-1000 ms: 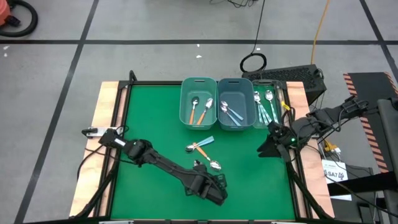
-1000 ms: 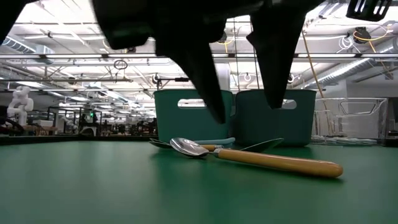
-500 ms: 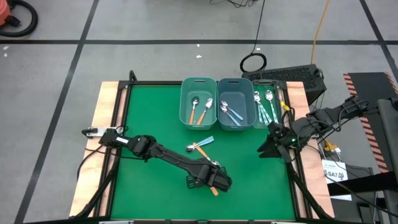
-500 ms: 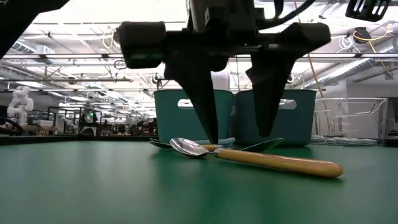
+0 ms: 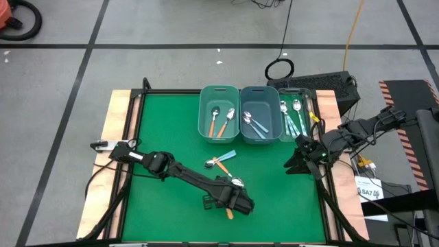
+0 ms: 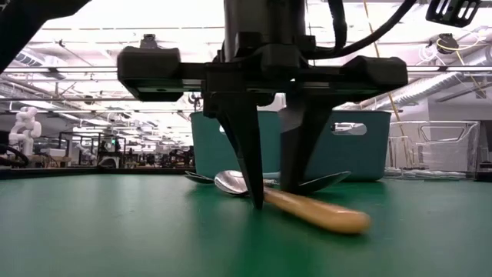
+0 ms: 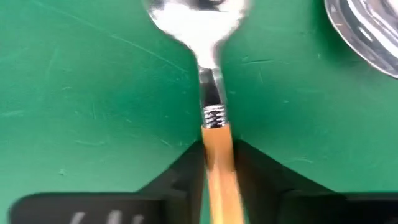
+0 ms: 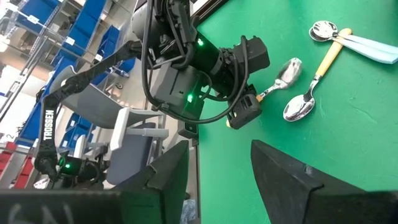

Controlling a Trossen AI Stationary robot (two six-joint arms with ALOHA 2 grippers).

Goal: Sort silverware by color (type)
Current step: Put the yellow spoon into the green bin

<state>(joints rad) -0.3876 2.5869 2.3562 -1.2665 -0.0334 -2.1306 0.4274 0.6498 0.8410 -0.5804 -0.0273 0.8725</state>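
An orange-handled spoon (image 6: 323, 214) lies on the green mat near the table's front middle. My left gripper (image 5: 230, 199) stands over it, fingers down and shut on its handle. A second spoon's metal bowl (image 7: 367, 31) lies right beside it. Farther back, an orange-handled and a light-blue-handled spoon (image 5: 221, 160) lie crossed on the mat. My right gripper (image 5: 296, 159) waits open at the table's right edge, touching nothing. My left gripper pinches the spoon's orange handle (image 7: 214, 143) between its two fingers, just behind the metal neck. The fingers (image 6: 250, 181) come from above, pointing down, and lie across the handle. The spoon lies flat on the mat, its free end (image 6: 350, 221) toward the near edge.
Three containers stand in a row at the far edge. A teal bin (image 5: 218, 113) holds orange-handled spoons and a teal bin (image 5: 259, 113) holds light blue ones. A clear tray (image 5: 296, 116) holds teal-green ones. Bare green mat lies to the left and right of the left arm.
My left gripper has come down onto the orange-handled spoon and shut on its handle. The spoon has turned on the mat. Its free handle end has swung toward the near edge, while its bowl has stayed about where it was.
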